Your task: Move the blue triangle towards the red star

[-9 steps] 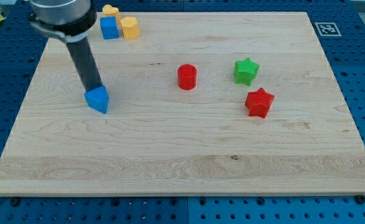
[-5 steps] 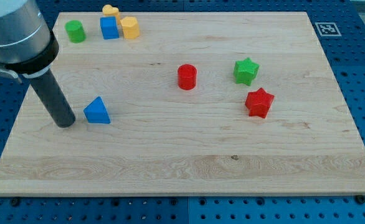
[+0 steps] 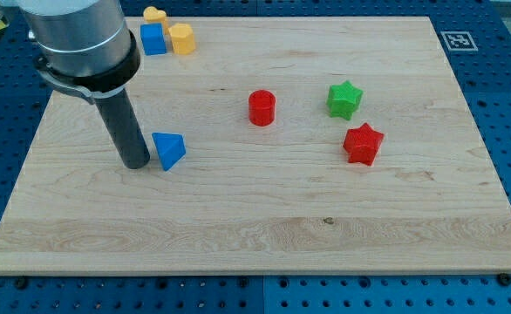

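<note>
The blue triangle [image 3: 168, 149] lies on the wooden board [image 3: 255, 218], left of the middle. My tip [image 3: 135, 163] stands right at its left side, touching or nearly touching it. The red star [image 3: 363, 144] lies far to the view's right of the triangle, at about the same height in the view.
A red cylinder [image 3: 262, 107] lies between the two, a little towards the view's top. A green star [image 3: 344, 99] sits just above the red star. A blue cube [image 3: 153, 38] and two yellow blocks [image 3: 180, 38] cluster at the top left. The arm hides the board's top left corner.
My tip went from the triangle's top to its left side, then moved right. The blue triangle has slid to the right and turned. The green cylinder seen earlier is now hidden behind the arm.
</note>
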